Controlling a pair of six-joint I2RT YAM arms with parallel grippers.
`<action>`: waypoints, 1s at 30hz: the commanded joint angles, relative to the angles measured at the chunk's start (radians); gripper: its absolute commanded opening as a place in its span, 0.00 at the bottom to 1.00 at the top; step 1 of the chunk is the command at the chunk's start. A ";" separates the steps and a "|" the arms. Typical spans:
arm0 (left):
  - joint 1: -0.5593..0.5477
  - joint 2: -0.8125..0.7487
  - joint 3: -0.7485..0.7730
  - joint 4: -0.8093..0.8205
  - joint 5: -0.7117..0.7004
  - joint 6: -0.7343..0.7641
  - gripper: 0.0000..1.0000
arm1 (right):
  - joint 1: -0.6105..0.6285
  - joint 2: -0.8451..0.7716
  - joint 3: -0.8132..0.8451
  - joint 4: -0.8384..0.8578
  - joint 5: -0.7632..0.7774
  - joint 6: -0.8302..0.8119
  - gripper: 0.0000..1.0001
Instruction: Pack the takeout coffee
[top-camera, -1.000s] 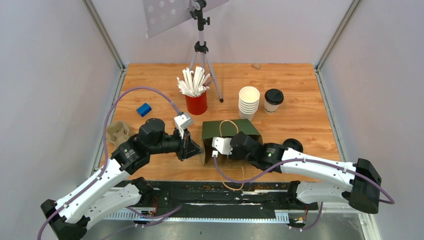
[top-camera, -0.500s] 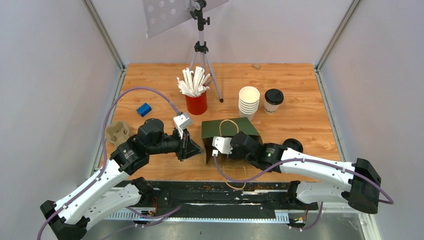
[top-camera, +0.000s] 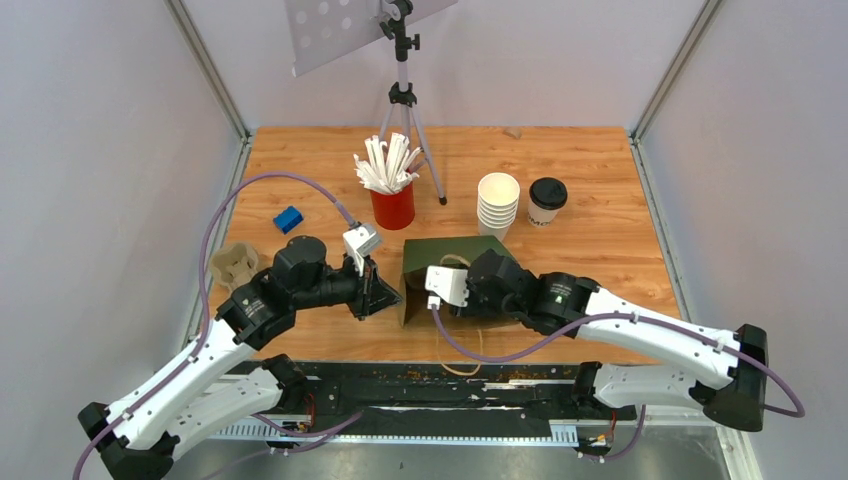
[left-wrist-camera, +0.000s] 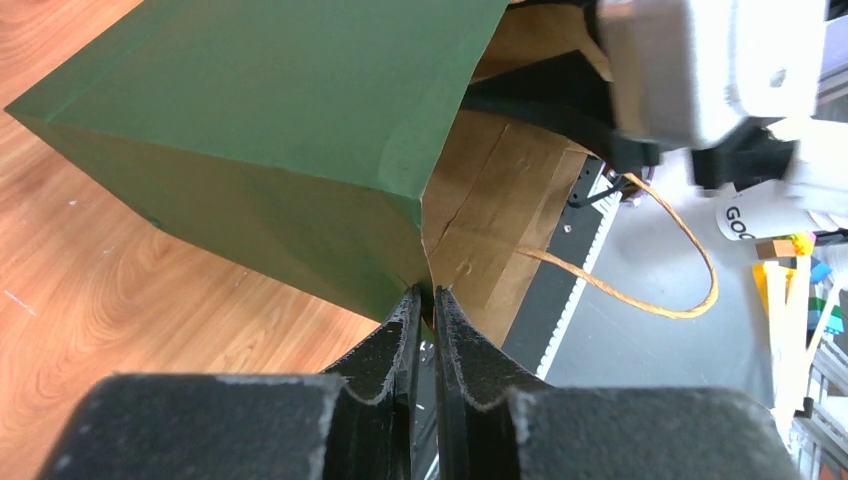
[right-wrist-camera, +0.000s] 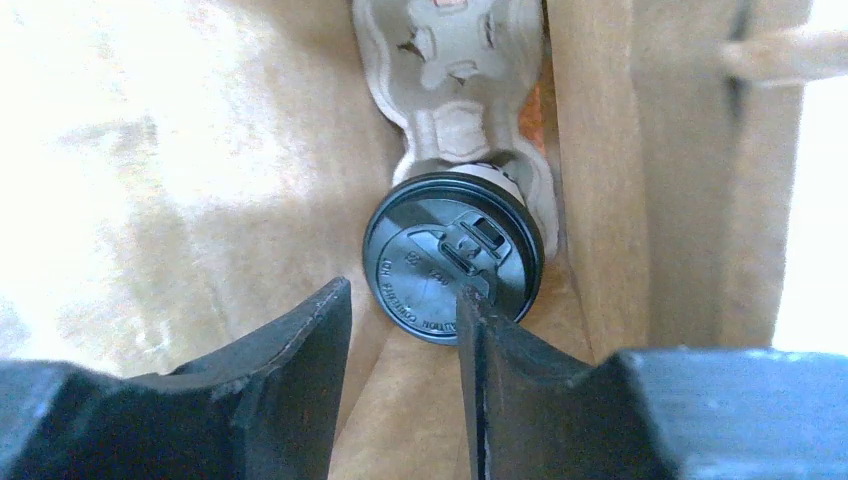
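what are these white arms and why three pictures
Two robot arms are bolted to a table. The wide picture looks down from above; the other two come from cameras on each wrist. The left gripper pinches the edge of a green paper bag lying on its side. The right gripper, open, is inside the bag's mouth, in front of a black-lidded coffee cup in a cardboard carrier. Also there: a red cup of straws, stacked white cups and another lidded cup.
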 joint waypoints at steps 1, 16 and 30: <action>0.001 0.008 0.073 -0.047 -0.021 0.006 0.16 | 0.009 -0.040 0.109 -0.100 -0.148 0.052 0.46; 0.001 0.050 0.148 -0.127 -0.045 0.032 0.16 | 0.009 0.053 0.550 -0.280 -0.486 0.272 0.81; 0.001 0.057 0.183 -0.161 -0.065 0.050 0.15 | -0.204 0.176 0.831 -0.235 -0.137 0.436 0.86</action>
